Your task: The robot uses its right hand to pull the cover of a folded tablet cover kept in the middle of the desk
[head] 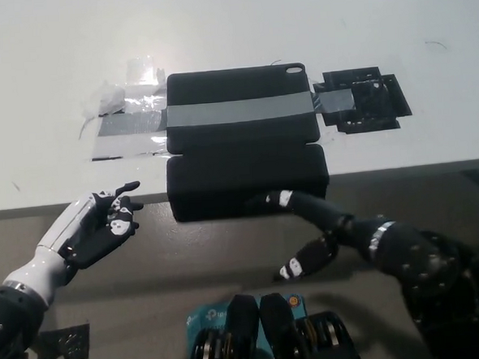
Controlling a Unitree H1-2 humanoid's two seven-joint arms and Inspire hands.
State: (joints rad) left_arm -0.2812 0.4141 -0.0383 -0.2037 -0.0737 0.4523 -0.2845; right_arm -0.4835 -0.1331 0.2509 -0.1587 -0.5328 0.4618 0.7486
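The tablet cover (243, 143) lies in the upper middle of the frame, taped to the white desk (45, 61) with a grey strip (239, 111). Its flap (248, 181) is folded out, reaching past the desk's near edge. The black right hand (324, 231) sits lower right of centre, fingers spread and holding nothing, one fingertip near the flap's edge. The pull looks done or nearly so; next it likely needs only to draw clear. The white left hand (96, 225) rests at lower left, fingers loosely apart.
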